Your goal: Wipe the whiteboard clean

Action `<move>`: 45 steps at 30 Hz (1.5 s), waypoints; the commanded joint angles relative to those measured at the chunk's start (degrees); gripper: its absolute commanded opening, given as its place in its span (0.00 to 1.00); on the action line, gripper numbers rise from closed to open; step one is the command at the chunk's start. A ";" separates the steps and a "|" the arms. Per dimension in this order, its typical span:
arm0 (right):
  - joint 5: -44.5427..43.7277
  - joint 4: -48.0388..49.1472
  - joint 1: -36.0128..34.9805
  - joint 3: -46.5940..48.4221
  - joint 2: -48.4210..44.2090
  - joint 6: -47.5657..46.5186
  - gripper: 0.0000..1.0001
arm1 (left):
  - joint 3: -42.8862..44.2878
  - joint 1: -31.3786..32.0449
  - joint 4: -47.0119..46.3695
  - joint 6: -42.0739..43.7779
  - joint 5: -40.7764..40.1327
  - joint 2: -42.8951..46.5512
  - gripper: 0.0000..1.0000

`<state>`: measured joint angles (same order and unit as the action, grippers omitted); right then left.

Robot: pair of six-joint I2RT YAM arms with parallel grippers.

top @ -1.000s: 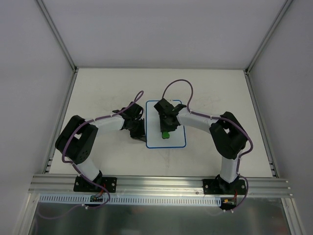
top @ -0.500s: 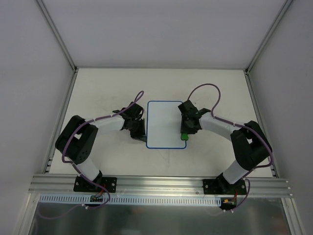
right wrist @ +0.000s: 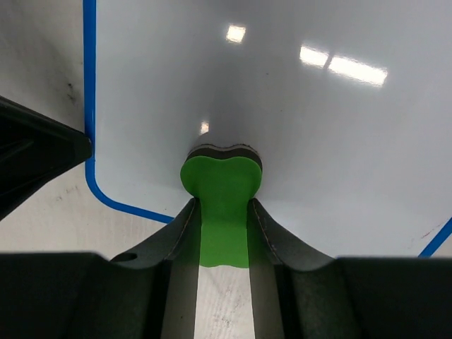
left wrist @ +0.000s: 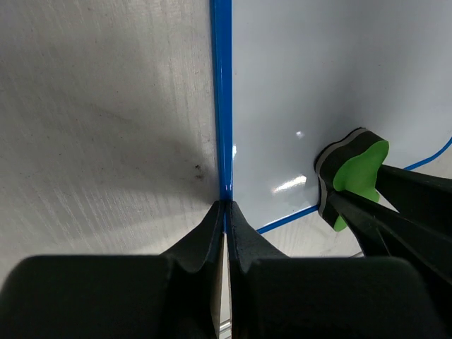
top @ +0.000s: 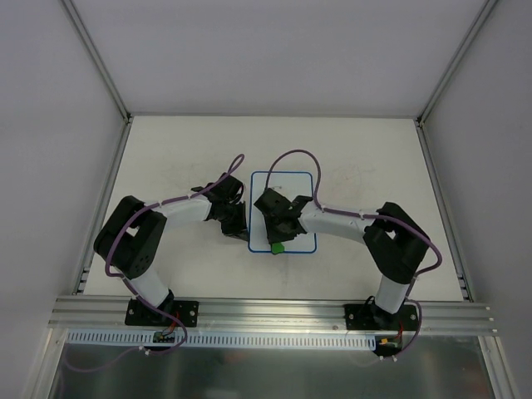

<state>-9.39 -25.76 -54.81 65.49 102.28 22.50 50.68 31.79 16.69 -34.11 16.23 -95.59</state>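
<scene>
The whiteboard (top: 284, 184) lies flat in the middle of the table, white with a thin blue rim (left wrist: 222, 106). No marks show on its surface (right wrist: 304, 113) in the wrist views. A green bone-shaped eraser (right wrist: 222, 182) rests on the board near its near-left corner, with my right gripper (right wrist: 223, 212) shut on it. From above, the eraser (top: 277, 248) sits at the board's near edge under the right gripper (top: 278, 239). My left gripper (top: 242, 232) is shut and empty, its tips (left wrist: 224, 206) pressed onto the left rim. The eraser (left wrist: 357, 171) appears to its right.
The tabletop (top: 183, 158) carries faint grey smudges. White walls with metal posts (top: 98, 62) close in three sides. An aluminium rail (top: 274, 312) runs along the near edge. Purple cables (top: 293, 154) loop above both arms.
The right gripper carried the eraser from mid-board to the right edge, then back across to the near-left corner. The left arm has stayed put.
</scene>
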 commanded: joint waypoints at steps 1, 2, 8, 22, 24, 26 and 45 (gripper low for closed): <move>-0.71 -1.49 0.75 -0.10 -0.05 1.93 0.00 | -1.54 -0.33 4.05 0.71 -3.92 -0.91 0.00; -1.15 -1.40 1.19 -1.06 -0.67 1.93 0.00 | -1.54 -0.41 4.05 0.80 -3.92 -0.91 0.00; -2.30 -0.70 8.65 -12.04 -8.56 2.11 0.00 | -1.72 -0.33 4.05 0.97 -3.92 -0.83 0.00; -3.09 0.54 19.65 -23.31 -21.15 -0.97 0.00 | -1.54 -0.50 4.06 1.15 -4.10 -0.47 0.00; -3.35 -0.34 20.00 -22.35 -22.99 -1.67 0.00 | -1.72 -0.50 4.23 1.15 -4.19 0.05 0.00; -5.46 -2.45 20.61 -21.64 -26.94 -2.46 0.00 | -1.72 -0.59 4.23 1.15 -4.27 0.49 0.00; -4.33 -2.28 33.19 -25.59 -25.21 -7.38 0.09 | 0.92 -0.68 5.90 1.41 -2.96 11.03 0.41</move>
<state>-15.09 -29.52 -22.15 40.40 75.29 15.44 50.63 31.77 20.58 -33.34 14.31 -88.64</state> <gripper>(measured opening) 0.311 0.381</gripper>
